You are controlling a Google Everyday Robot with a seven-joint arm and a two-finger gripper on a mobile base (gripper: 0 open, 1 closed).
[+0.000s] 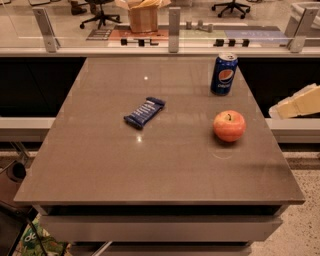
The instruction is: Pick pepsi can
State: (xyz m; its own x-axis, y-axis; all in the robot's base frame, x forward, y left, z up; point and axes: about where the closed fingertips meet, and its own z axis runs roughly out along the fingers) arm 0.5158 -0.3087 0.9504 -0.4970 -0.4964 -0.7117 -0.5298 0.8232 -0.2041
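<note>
The pepsi can (224, 74) is dark blue with a silver top and a round logo. It stands upright at the far right of the brown table (150, 165). A red-orange apple (229, 125) sits in front of it, closer to me. My gripper (299, 102) shows as a pale cream shape at the right edge of the view, beyond the table's right side. It is well to the right of the can and apart from it, holding nothing that I can see.
A flat dark blue snack bar wrapper (144, 112) lies near the table's middle. A glass partition with metal posts (173, 22) runs along the far edge. Office chairs and a cardboard box (142, 15) stand behind it.
</note>
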